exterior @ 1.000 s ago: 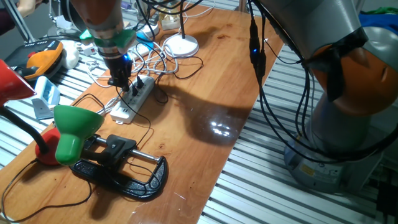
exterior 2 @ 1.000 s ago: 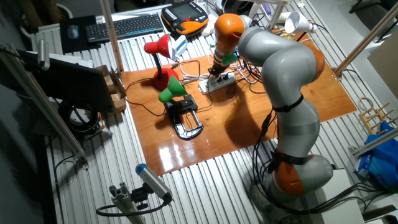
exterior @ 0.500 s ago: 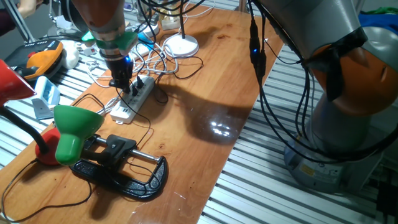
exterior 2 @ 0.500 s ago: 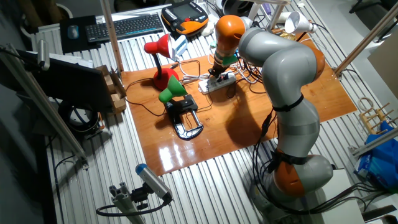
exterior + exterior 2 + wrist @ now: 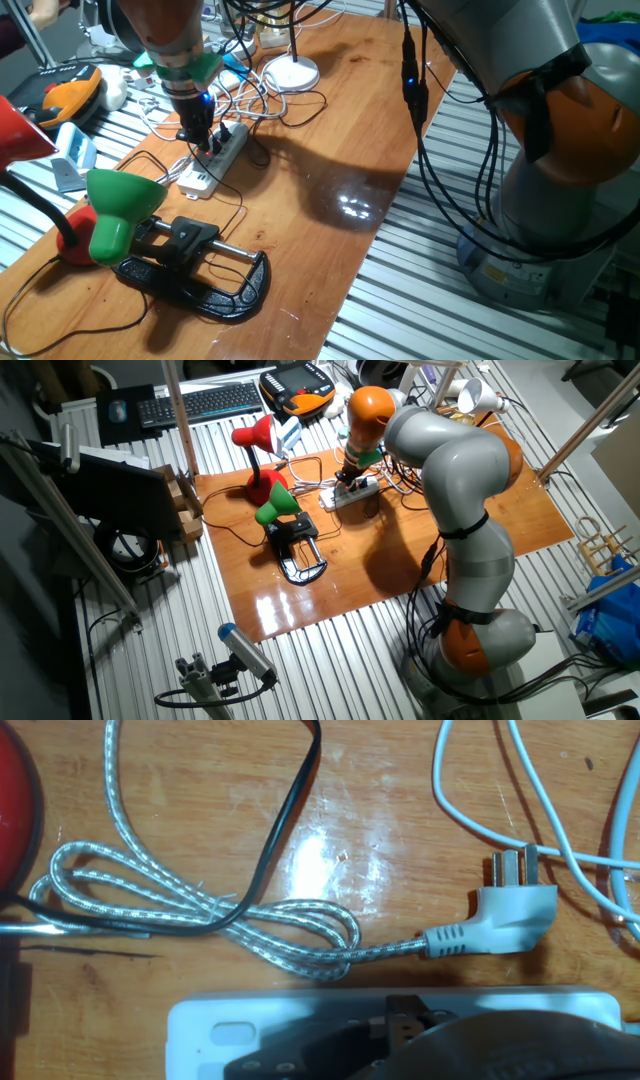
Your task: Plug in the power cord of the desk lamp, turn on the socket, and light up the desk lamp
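The socket (image 5: 213, 162) is a long white power strip lying on the wooden table; it also shows as the socket (image 5: 354, 491) and the socket (image 5: 250, 1020). My gripper (image 5: 196, 135) stands straight down on its middle, also seen as the gripper (image 5: 347, 479). Its dark fingers are shut on nothing beside a small black plug (image 5: 401, 1017), their tips pressed against the strip. The desk lamp (image 5: 118, 207), with its green shade, sits on a black clamp nearer the front, also visible as the desk lamp (image 5: 273, 506). A stretch of the thin black power cord (image 5: 268, 850) crosses the wood.
A red lamp (image 5: 254, 442) stands left of the green one. A white round-based lamp (image 5: 291, 72) and tangled white cables lie behind the strip. A loose white plug (image 5: 505, 910) on a silver braided cable lies beside the strip. A second black plug (image 5: 236, 131) sits in the strip.
Almost nothing differs; the gripper stays on the middle of the strip, with only a tiny shift. Lamp and cords have not moved.
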Controlling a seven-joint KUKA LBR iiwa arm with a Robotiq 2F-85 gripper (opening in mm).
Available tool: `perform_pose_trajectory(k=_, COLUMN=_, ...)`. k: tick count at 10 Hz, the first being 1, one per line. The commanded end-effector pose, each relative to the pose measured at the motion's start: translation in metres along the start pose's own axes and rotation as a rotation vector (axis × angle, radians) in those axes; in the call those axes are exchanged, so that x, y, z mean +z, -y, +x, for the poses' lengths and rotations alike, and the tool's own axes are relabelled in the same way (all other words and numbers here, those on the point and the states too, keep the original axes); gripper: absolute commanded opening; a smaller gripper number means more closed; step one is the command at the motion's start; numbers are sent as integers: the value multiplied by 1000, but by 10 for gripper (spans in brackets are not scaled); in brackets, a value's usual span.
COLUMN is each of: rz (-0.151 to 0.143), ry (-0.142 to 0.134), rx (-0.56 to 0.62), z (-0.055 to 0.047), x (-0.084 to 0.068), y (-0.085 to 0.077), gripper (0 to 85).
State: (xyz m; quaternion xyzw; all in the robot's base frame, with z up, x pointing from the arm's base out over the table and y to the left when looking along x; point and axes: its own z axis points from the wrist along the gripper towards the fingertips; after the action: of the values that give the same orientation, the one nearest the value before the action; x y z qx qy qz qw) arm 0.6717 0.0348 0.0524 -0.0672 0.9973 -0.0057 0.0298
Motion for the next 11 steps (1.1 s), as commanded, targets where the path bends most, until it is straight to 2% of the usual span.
perform_pose_trajectory(k=1, rz=0, ry=1, rx=2, z=0, x=2, y=0, gripper=0)
perform_pose_trajectory(k=7, rz=-8, ry=12, rx=2, z=2, x=3, y=-1, gripper=0)
perform_pose_trajectory(k=9, rz=-4, ry=-6, rx=4, z=2, x=-7, y=-1, gripper=0)
perform_pose_trajectory(k=11, rz=5, ry=-19, rx=6, z=2, x=-24, y=-4, gripper=0)
